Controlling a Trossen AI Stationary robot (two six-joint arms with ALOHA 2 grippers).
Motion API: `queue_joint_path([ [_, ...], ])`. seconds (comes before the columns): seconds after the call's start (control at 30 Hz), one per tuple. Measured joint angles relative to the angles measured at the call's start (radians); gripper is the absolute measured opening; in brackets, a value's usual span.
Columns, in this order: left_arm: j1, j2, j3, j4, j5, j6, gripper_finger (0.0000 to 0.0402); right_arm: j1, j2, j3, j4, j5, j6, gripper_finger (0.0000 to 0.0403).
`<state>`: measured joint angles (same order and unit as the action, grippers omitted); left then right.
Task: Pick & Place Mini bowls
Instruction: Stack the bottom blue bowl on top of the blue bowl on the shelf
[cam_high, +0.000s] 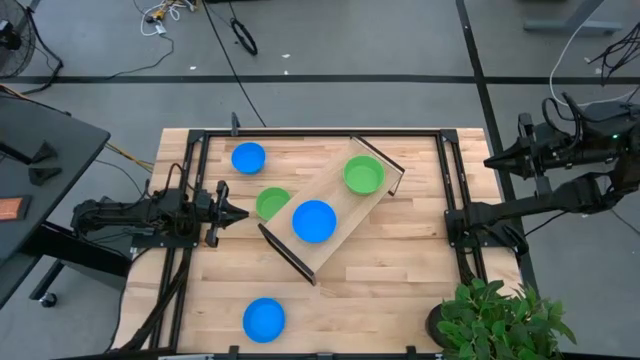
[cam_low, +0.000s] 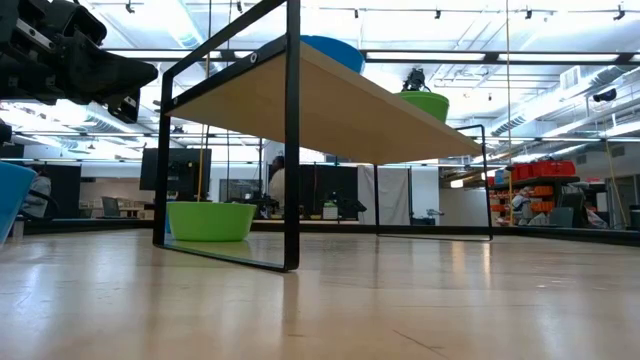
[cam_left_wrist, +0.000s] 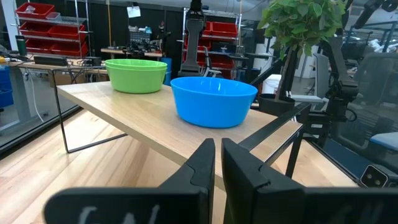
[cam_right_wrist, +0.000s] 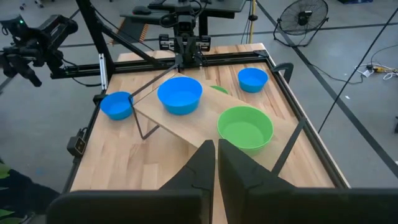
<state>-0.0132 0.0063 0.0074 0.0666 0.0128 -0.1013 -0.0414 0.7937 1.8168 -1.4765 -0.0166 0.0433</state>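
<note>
Wooden tray (cam_high: 335, 215) carries blue bowl (cam_high: 314, 221), green bowl (cam_high: 363, 175); your left gripper (cam_high: 243, 213) pinched empty beside it, right gripper (cam_right_wrist: 216, 163) likewise closed.

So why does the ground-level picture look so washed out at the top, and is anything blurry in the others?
Low view: bright ceiling lights behind the raised wooden tray glare, and the table shines with reflections. Left wrist view: the left gripper is soft and close, while the blue bowl is sharp. High view: even light, faint shadows under the tray.
</note>
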Motion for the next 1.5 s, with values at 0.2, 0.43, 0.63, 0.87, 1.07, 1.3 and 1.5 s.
queue_joint_path([
  [0.2, 0.0, 0.0, 0.0, 0.0, 0.0, 0.0, 0.0032, 0.0, 0.0, 0.0, 0.0, 0.0, 0.0, 0.0023],
  [0.43, 0.0, 0.0, 0.0, 0.0, 0.0, 0.0, 0.0032, 0.0, 0.0, 0.0, 0.0, 0.0, 0.0, 0.0023],
  [0.63, 0.0, 0.0, 0.0, 0.0, 0.0, 0.0, 0.0032, 0.0, 0.0, 0.0, 0.0, 0.0, 0.0, 0.0023],
  [0.87, 0.0, 0.0, 0.0, 0.001, 0.0, 0.0, 0.0032, 0.0, 0.0, 0.0, 0.0, 0.0, 0.0, 0.0023],
  [1.07, 0.0, 0.0, 0.0, 0.028, -0.059, 0.05, 0.0032, 0.0, 0.0, 0.0, 0.0, 0.0, 0.0, 0.0023],
  [1.3, 0.0, 0.0, 0.0, 0.135, -0.098, 0.06, 0.0032, 0.0, 0.0, 0.0, 0.0, 0.0, 0.0, 0.0023],
  [1.5, 0.0, 0.0, 0.0, 0.303, -0.098, 0.016, 0.0032, 0.0, 0.0, 0.0, 0.0, 0.0, 0.0, 0.0023],
])
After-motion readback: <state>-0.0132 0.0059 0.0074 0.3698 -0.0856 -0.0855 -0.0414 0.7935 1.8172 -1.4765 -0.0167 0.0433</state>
